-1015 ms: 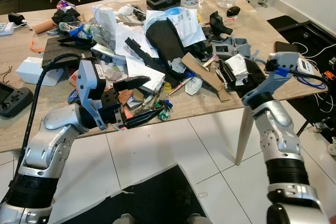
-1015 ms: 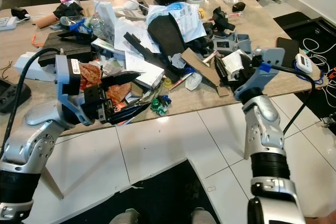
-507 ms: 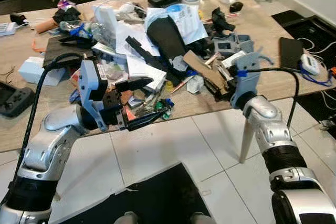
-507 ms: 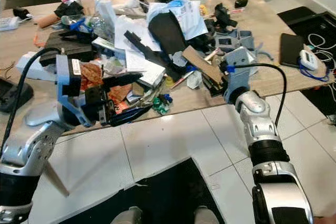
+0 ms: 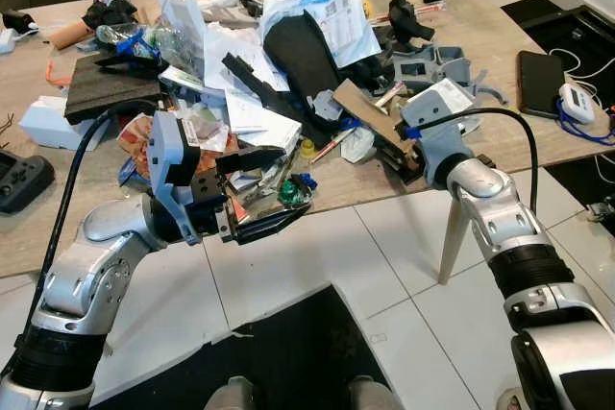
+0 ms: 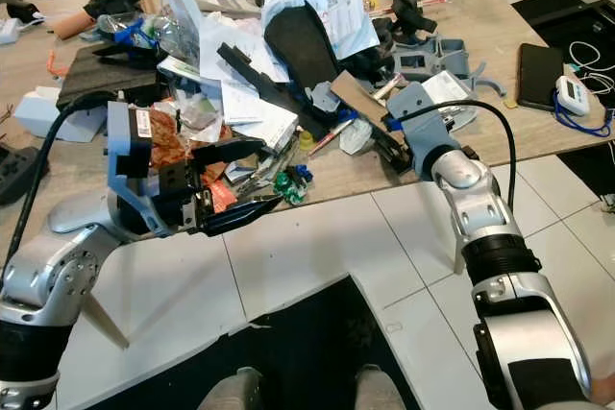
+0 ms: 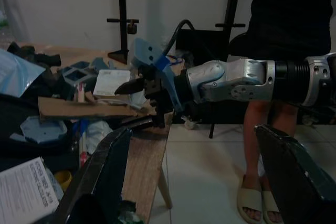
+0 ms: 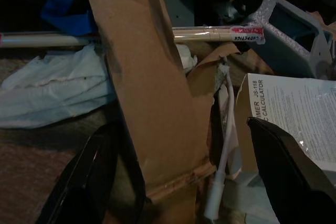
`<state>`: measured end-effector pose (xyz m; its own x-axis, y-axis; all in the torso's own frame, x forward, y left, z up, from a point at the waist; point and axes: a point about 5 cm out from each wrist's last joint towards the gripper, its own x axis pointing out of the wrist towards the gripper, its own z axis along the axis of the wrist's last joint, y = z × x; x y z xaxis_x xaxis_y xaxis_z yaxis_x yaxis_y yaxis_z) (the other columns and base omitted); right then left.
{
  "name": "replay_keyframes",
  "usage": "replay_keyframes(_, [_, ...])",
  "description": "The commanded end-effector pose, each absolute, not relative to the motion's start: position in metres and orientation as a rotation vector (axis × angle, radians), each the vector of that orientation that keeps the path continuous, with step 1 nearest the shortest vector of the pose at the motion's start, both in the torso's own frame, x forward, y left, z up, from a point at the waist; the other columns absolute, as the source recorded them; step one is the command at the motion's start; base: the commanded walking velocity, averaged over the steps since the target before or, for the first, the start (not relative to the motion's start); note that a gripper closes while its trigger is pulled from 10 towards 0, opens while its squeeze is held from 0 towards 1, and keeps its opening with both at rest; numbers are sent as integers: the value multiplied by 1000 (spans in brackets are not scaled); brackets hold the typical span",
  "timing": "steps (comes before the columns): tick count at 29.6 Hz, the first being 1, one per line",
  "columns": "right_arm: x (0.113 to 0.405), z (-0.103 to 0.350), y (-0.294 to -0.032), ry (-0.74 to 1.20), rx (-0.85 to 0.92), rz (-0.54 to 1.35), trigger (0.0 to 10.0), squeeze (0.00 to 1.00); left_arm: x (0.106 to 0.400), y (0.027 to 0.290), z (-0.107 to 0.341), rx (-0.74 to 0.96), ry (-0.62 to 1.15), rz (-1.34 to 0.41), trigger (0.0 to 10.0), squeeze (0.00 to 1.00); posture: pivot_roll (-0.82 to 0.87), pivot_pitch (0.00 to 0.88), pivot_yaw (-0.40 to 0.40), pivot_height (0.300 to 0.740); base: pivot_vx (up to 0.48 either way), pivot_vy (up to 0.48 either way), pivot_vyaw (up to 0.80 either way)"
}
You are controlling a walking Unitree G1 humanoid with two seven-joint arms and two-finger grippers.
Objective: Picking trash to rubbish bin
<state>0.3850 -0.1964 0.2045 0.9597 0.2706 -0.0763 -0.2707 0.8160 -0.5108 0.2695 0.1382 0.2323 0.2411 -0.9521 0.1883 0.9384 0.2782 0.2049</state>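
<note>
**Right gripper lining up on cardboard strip at table edge**

While the left gripper (image 5: 252, 191) is hanging off the near edge of the table (image 5: 58, 228) with its fingers spread and holding nothing, the right gripper (image 7: 137, 86) is reaching into the clutter on the robot's right. Its fingers are standing apart on either side of a brown cardboard strip (image 8: 149, 103), not yet clamping it. That strip is lying in the pile near the table edge, just beside a white crumpled wrapper (image 8: 58, 90) and a calculator leaflet (image 8: 296, 119), with a white cable (image 8: 223, 145) touching it. A green candy wrapper (image 5: 291, 193) is sitting near the left fingertips.

Step in hand looks like the approach to the first pick, so the task is barely started. No bin is visible from here. Next move probably calls for pushing the right fingers further along the strip, closing on it, and lifting without dragging the cable or leaflet along. A person (image 7: 273, 35) is standing close behind the right arm.
</note>
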Motion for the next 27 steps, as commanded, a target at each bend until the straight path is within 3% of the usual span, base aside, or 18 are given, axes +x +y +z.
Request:
replay_keyframes(1, [384,193,-195,37,-562,290,10000,0,265,141,231,67,-279,-1299,10000,0,-12,281,74,740,0,0,0])
replay_keyframes(5, [385,189,-190,20,-541,308,10000,0,265,141,231,68,-274,-1298,10000,0,-4,284,76,740,0,0,0])
replay_keyframes(6, [385,188,-189,16,-534,305,2667,0,264,142,232,67,-273,-1298,10000,0,-1,285,76,740,0,0,0])
replay_keyframes(7, [386,188,-189,15,-532,300,0,0,264,142,232,67,-272,-1298,10000,0,-1,285,76,740,0,0,0])
replay_keyframes(27, [389,201,-191,-54,-560,252,0,0,267,141,228,82,-256,-1261,10000,0,-6,284,69,740,0,0,0])
